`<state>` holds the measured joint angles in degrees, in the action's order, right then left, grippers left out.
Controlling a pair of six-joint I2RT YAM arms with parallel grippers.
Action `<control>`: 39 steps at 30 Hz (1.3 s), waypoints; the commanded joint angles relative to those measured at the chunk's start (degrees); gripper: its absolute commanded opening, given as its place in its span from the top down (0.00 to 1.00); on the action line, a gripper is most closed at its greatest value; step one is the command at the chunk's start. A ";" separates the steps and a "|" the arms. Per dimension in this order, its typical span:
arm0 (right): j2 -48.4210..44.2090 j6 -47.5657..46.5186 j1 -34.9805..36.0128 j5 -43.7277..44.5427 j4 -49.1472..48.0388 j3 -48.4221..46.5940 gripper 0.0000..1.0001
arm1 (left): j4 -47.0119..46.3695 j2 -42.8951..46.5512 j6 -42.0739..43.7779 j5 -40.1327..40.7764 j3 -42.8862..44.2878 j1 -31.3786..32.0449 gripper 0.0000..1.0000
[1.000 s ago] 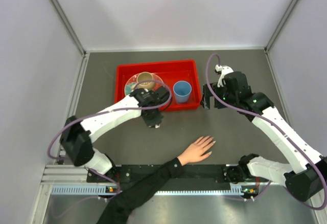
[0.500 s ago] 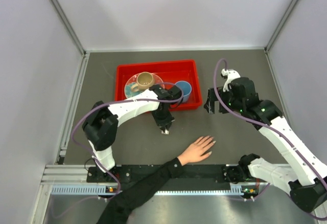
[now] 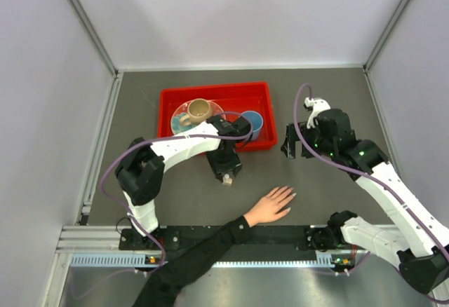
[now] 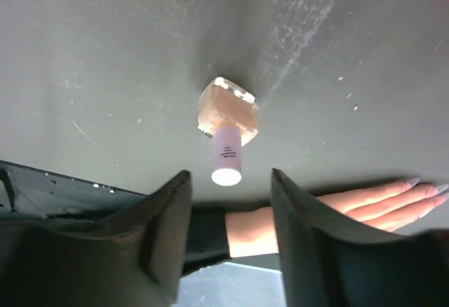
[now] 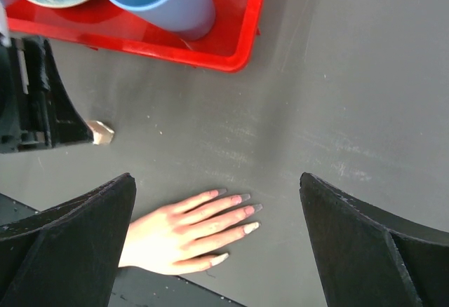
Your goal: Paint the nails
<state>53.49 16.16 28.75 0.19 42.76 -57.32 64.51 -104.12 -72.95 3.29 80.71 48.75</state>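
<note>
Left gripper (image 4: 229,184) and right gripper (image 3: 286,147) gape empty; the small peach glass bottle (image 4: 226,111) near the pale nails (image 5: 247,211) seems light, slippery: pinch its cap (image 4: 226,156).

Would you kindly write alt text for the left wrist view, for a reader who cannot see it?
A nail polish bottle with a pale cap sits on the grey table, framed by the open left gripper. Nearby lies a human hand with long pale nails.
</note>
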 commanded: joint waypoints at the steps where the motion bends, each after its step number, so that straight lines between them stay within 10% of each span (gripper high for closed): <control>1: -0.23 0.27 0.43 -0.01 -1.80 0.89 0.01 | 2.19 0.93 0.61 3.04 3.31 -0.06 0.44; 11: -0.76 -6.23 6.48 -4.32 -6.54 3.17 0.01 | 3.00 15.32 8.16 21.66 4.03 -0.41 0.20; 20: 16.85 -4.57 26.32 8.93 -10.42 -2.33 0.29 | -12.12 57.55 22.58 37.65 -16.08 -2.26 0.01; 26: 30.08 -0.35 34.35 14.40 -10.07 -11.65 0.37 | -19.42 81.04 28.29 34.42 -23.21 -2.26 0.02; 39: 43.97 5.46 38.92 18.71 -7.78 -21.61 0.50 | -12.30 83.90 31.11 31.61 -20.06 -2.17 0.05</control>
<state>95.81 18.74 66.67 14.33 34.20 -76.60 52.03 -19.03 -43.94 36.03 59.20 46.57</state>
